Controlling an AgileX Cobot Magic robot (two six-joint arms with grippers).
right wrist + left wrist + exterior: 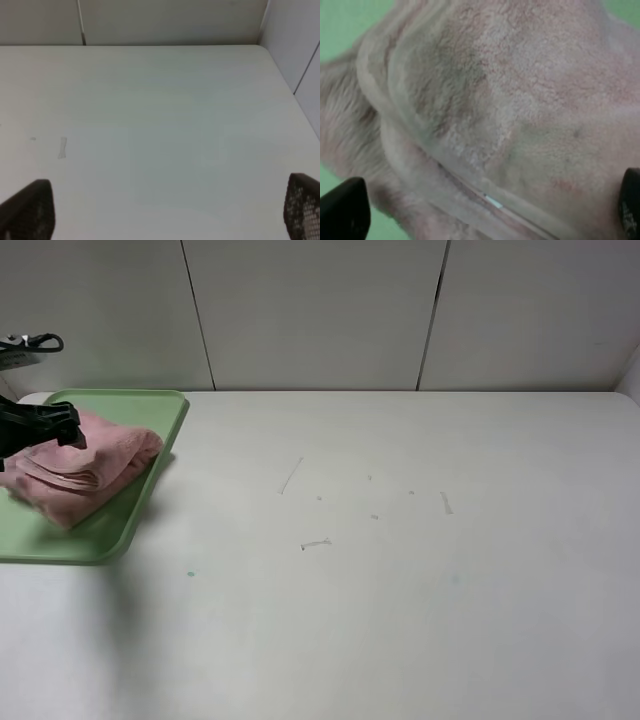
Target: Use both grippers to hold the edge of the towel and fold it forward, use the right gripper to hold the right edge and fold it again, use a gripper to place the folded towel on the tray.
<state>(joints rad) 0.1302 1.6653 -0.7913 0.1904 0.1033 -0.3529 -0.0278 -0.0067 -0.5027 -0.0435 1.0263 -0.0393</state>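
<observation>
At the far left of the high view, the tray (pixel 150 465) lies on the white bench (pixel 400 570), its left part cut off by the edge of the picture. The towel (pixel 85 475) rests on it as a thick folded bundle, stacked layers showing along its near side, and it lies within the tray's rim, with bare green visible past it on the right and near sides. The left claw (pixel 62 426) reaches in from the left edge and sits over the top left part of the towel, close against the pile; whether it touches the cloth cannot be told from this view.

The left wrist view is filled almost wholly by the towel (pixel 520 100), fluffy pink terry with a stitched hem running across it and a small pale mark on that hem. Slivers of green tray (pixel 340 20) show at the corners. The left claw (pixel 485 215) stands spread wide, one dark fingertip (pixel 342 207) at one edge and the other at the opposite edge, with the cloth lying between them and not pinched: the towel is released.

To the right of the tray the bench carries only a few faint scuff marks (pixel 315 543).

The right claw (pixel 165 210), seen only in its own wrist view, hangs spread wide over bare bench (pixel 160 125), grasping nothing, with its two dark fingertips (pixel 30 207) at opposite edges.
</observation>
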